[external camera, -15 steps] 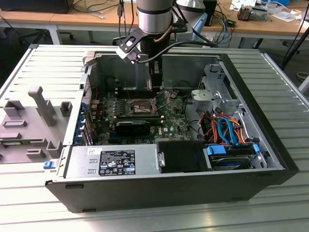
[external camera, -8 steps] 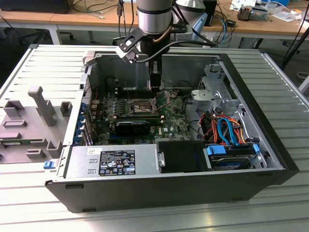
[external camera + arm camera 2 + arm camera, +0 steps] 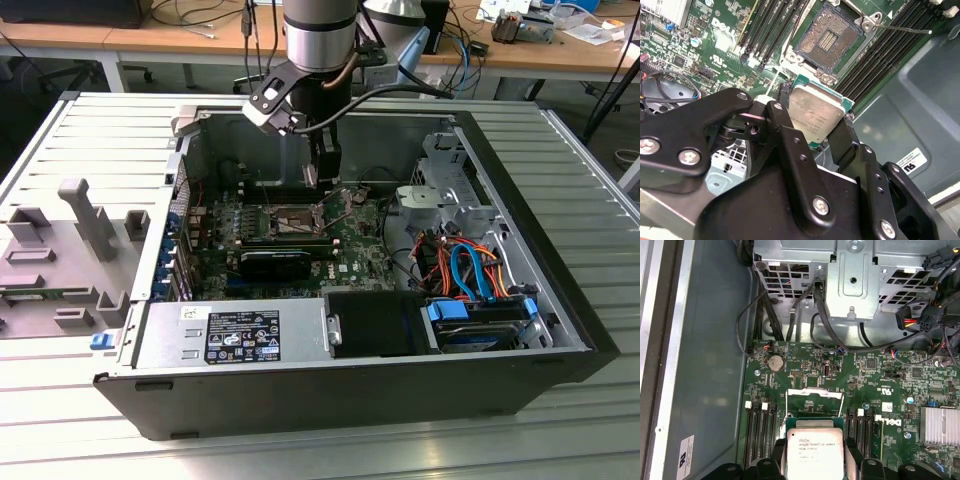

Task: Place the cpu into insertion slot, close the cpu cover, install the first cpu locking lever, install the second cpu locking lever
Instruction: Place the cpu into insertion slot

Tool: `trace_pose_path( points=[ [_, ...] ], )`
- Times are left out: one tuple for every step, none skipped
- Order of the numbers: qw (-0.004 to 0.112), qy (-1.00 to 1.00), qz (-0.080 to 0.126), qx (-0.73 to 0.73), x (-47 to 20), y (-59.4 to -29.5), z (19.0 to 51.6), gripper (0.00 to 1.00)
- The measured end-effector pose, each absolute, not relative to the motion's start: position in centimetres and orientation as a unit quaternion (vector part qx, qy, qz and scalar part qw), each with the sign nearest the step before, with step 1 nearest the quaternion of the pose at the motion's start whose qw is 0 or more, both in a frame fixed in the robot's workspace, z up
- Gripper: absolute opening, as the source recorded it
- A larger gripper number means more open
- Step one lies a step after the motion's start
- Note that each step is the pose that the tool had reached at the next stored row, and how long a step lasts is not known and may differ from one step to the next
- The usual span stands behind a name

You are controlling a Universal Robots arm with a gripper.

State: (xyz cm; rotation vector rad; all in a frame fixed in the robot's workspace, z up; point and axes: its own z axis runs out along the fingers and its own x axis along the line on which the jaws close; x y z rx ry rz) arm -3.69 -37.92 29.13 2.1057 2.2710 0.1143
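You have the open computer case [image 3: 300,400] lying on the worktop [image 3: 590,230]. Inside it is the green board [image 3: 365,255]. Your claw [image 3: 816,120] is closed on the flat chip [image 3: 815,450], pinching two of its edges. In the exterior view, the claw hangs at 1 o'clock from the bare socket [image 3: 829,36]. The chip is not in it yet.

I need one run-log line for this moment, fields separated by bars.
step: cpu placing | pincer: shut on cpu | insertion slot: uncovered, empty | cpu: held near slot, not yet seated
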Motion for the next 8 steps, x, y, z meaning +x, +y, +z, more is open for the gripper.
trace_pose_path(
  points=[
    [0.021,0.733,0.037,0.679,-3.69,-37.92,29.13,0.55],
    [0.021,0.733,0.037,0.679,-3.69,-37.93,29.12,0.55],
    [0.021,0.733,0.037,0.679,-3.69,-37.93,29.12,0.55],
    [0.021,0.733,0.037,0.679,-3.70,-37.93,29.11,0.55],
    [0.021,0.733,0.037,0.679,-3.70,-37.93,29.10,0.55],
    [0.021,0.733,0.037,0.679,-3.71,-37.92,29.09,0.55],
    [0.021,0.733,0.037,0.679,-3.74,-37.93,29.07,0.55],
    [0.021,0.733,0.037,0.679,-3.75,-37.93,29.07,0.55]
  ],
)
